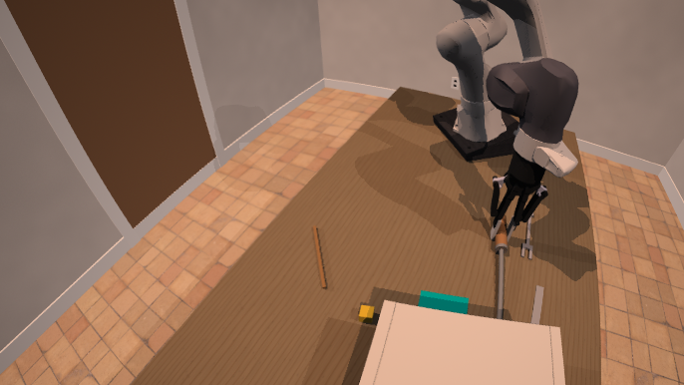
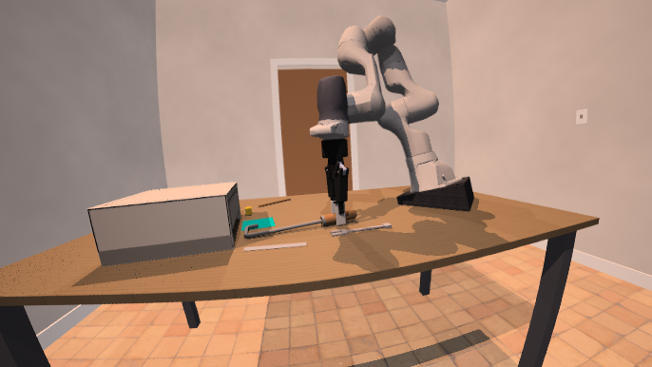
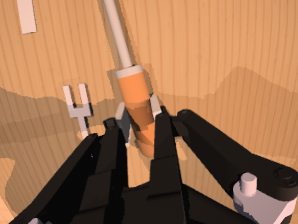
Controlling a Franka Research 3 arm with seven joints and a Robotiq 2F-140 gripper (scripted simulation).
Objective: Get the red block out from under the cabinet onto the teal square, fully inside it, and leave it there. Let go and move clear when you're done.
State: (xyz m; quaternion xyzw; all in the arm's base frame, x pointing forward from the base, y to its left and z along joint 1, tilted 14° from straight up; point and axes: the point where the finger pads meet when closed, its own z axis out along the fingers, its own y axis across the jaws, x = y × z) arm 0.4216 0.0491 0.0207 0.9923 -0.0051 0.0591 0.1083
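Gripper [image 1: 504,231] [image 2: 337,220] [image 3: 140,107] pointing down, my two fingers clamp one hooked tool's orange handle [image 1: 502,238] [image 2: 329,219] [image 3: 134,87], beside one fork-ended tool [image 1: 528,239] [image 2: 361,229] [image 3: 80,111].

Plain tile-floored room [image 1: 279,160] [image 2: 304,328], brown door [image 1: 120,100] [image 2: 306,133].

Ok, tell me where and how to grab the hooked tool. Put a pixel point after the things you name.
Take the tool by its orange handle [image 1: 502,238] [image 2: 329,220] [image 3: 134,89], from above, fingers along either side. The handle is thick, straight and lies lengthwise on the table, away from the cabinet [image 1: 469,344] [image 2: 163,223]; the thin rod's hook end lies nearer it.
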